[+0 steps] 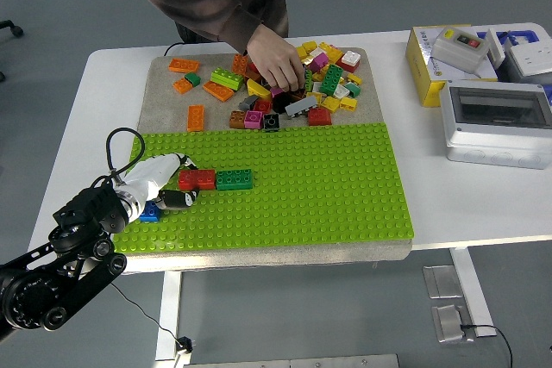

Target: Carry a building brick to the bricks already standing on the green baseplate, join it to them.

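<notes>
Left robot hand (pixel 164 185) over near-left part of green baseplate (pixel 328 204), arm coming in from lower-left corner. White fingers (pixel 177 161) lie along the left end of the red brick (pixel 197 179); dark fingertips curl just below that end. Contact w/ red brick looks likely, but can't tell whether it is actually clamped or only touched; grip not resolvable at this res.

Red brick sits on the plate directly to the right of the robot hand. Green brick (pixel 234 179) butts against its far end, same row, the two touching end to end and forming one line. Both flat on the studs, upright.

Small blue brick (pixel 150 211) on the plate just below/behind the robot hand, near the wrist, partly hidden by it.

Black cable (pixel 116 144) loops up from the wrist, left of the hand.

Beyond the robot hand, on the grey mat (pixel 164 101): loose pile of bricks (pixel 323 92), mixed colours, well apart from the hand. Person's hand (pixel 278 65) reaches down into the pile, fingers among the bricks; what it holds, if anything, not visible.

Far right of the robot hand, on the desk (pixel 483 204): grey box w/ clear lid (pixel 496 122), yellow carton (pixel 427 62) behind it.

Right arm not seen.
</notes>
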`<state>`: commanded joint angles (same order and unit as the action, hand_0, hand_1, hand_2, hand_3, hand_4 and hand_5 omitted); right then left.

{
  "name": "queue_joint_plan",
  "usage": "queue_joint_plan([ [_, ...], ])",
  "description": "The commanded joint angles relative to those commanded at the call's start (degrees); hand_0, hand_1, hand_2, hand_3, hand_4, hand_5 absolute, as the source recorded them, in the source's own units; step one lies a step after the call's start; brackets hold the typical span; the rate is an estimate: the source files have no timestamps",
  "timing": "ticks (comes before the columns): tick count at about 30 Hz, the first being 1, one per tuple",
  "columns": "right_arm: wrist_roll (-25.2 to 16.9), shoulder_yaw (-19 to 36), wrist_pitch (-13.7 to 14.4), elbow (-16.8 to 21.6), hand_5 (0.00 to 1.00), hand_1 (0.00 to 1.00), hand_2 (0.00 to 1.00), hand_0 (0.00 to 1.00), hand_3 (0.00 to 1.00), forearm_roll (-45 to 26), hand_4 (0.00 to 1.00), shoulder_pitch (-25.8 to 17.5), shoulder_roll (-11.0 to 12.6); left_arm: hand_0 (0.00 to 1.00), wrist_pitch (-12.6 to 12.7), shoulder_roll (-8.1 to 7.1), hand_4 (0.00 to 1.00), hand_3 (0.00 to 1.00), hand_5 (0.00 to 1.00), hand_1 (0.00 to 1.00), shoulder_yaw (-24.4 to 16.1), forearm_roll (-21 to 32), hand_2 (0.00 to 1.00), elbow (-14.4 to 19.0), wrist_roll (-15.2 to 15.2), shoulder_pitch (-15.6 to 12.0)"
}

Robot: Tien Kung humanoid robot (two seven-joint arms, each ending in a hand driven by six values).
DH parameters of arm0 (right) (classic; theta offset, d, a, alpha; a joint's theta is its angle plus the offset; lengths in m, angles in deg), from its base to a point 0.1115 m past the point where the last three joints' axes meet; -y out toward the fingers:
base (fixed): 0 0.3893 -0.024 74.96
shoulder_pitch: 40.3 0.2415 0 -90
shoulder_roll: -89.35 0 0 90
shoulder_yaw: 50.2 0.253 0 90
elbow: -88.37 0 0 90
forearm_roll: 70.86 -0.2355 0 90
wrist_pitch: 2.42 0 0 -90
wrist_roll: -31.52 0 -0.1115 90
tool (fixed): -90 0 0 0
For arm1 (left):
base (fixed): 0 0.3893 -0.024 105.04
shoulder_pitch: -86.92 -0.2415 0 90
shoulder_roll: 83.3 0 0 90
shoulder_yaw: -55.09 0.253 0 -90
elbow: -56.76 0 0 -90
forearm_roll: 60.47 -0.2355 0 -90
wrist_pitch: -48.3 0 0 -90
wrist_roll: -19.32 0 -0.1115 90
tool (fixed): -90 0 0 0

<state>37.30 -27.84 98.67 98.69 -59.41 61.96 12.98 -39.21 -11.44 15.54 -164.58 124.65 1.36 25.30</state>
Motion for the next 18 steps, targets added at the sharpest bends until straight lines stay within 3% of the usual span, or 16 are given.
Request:
queue_joint_plan([
  [12, 0.0, -0.2, 0.1, 0.0, 0.755, 0.64, 0.667, 0.667, 0.708, 0.3, 0.593, 0.0, -0.3, 0.998, 0.6, 0.41, 0.595, 0.639, 0.223, 0.954, -0.2, -0.1, 0.935, -0.5, 0.5, -0.3],
  [13, 0.0, -0.4, 0.1, 0.0, 0.756, 0.639, 0.667, 0.667, 0.708, 0.1, 0.593, 0.1, -0.3, 0.998, 0.6, 0.42, 0.6, 0.699, 0.224, 0.956, -0.3, -0.2, 0.941, -0.5, 0.5, -0.4],
  [18, 0.0, -0.7, 0.1, 0.0, 0.756, 0.639, 0.667, 0.667, 0.708, 0.0, 0.593, 0.1, -0.4, 0.998, 0.7, 0.47, 0.6, 0.699, 0.224, 0.956, -0.4, -0.3, 0.941, -0.5, 0.6, -0.4],
])
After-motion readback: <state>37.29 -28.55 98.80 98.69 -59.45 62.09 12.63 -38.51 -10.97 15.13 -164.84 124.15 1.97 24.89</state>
